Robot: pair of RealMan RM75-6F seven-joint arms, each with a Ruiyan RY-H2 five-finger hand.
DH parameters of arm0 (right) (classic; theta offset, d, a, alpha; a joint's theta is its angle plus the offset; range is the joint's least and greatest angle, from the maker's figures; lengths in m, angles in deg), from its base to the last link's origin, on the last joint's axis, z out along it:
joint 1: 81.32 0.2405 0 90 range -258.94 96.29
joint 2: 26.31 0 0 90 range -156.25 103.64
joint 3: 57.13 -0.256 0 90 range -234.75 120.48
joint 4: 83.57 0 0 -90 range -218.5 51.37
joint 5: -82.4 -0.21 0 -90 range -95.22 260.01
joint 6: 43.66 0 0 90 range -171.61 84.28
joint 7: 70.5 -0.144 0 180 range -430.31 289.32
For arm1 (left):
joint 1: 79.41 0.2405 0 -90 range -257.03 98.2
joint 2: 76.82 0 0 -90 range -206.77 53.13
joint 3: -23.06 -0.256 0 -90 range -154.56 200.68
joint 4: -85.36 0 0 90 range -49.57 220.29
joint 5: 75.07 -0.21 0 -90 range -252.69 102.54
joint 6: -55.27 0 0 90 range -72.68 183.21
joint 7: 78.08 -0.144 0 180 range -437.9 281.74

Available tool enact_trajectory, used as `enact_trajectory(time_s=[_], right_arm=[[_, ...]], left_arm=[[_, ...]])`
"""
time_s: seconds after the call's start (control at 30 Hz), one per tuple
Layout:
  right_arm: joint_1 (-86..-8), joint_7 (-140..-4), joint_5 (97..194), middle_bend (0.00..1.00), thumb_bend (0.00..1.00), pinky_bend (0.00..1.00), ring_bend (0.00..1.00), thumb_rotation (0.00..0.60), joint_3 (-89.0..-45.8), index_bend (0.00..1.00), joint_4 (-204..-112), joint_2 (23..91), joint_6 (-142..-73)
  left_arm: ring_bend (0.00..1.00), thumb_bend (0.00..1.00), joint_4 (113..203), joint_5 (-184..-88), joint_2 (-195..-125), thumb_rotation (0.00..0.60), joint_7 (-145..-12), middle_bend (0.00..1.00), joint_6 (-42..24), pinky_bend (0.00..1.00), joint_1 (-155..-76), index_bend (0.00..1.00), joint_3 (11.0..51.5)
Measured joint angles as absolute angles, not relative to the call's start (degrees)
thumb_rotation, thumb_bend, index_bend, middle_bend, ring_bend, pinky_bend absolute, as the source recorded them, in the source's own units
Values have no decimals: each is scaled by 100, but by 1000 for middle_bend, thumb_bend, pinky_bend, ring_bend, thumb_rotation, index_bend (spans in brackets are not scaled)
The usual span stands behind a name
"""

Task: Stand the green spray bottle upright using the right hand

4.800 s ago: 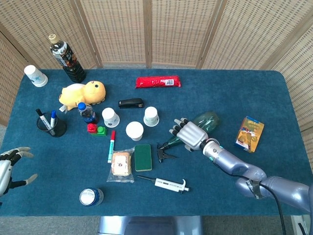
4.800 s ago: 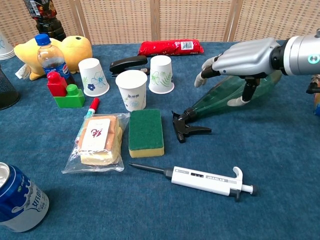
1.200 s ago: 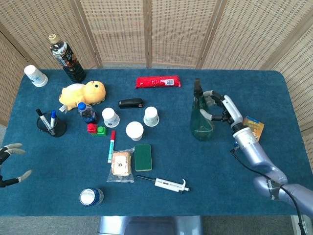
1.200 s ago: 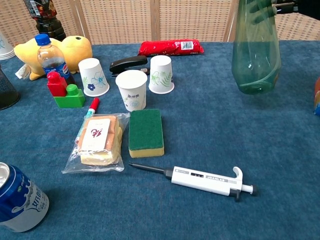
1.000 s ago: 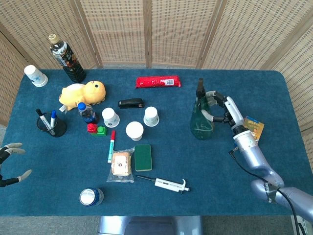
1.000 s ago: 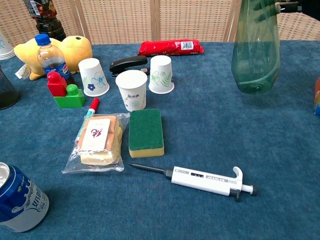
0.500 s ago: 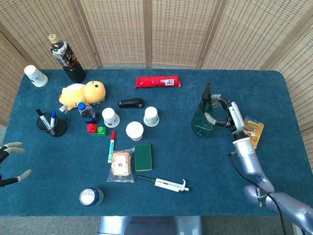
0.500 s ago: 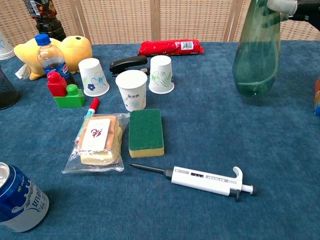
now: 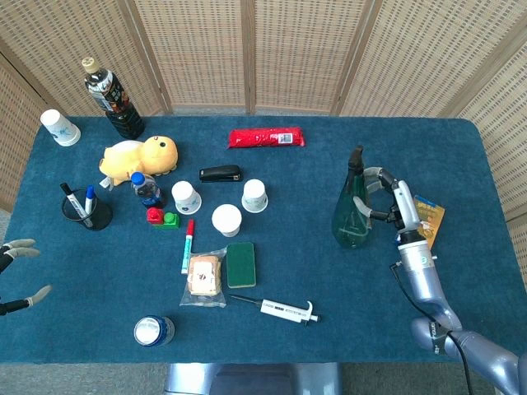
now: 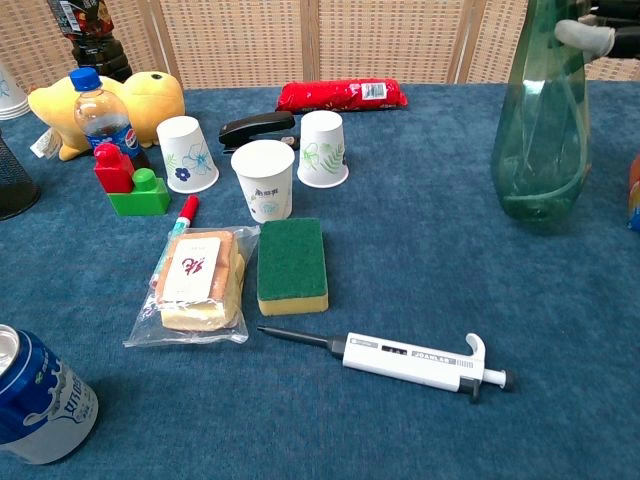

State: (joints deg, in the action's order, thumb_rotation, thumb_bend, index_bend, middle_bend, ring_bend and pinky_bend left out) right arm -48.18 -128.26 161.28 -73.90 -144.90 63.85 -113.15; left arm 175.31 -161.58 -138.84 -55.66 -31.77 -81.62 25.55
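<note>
Green spray bottle (image 9: 352,216) upright — orange box (image 9: 428,219) beside.

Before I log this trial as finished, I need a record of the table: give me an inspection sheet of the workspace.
Surface: blue cloth table, flat.
Job's things: green spray bottle upright, base on the cloth.
Clutter: three paper cups near a stapler; green sponge beside a bagged snack; pipette; blue can; plush toy; red packet; small box.
Hands: right hand holds the bottle, fingers around its neck; left hand at the table's edge, fingers apart, holding nothing.
Cables: black cable along the right arm.
Surroundings: wicker screen behind.
</note>
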Motion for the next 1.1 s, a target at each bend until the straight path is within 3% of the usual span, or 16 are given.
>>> enact_trajectory(time_s=[0.6,1.1], right_arm=[[-4750,-12491,16214,486,344,389,306,600,-7377,577,-13718,6904,-11554],[-4906,-12508,16326,465,344,362,277,600,-7243,543,-13798,6815,-11692]], left_arm=[[274,152,17430,-16131,-13889,600,-5459,287,-3222,252,-8112,349,2546],[273,151,17423,-16153,-13916,600,-5466,285,-3210,250,-8132,348,2548]])
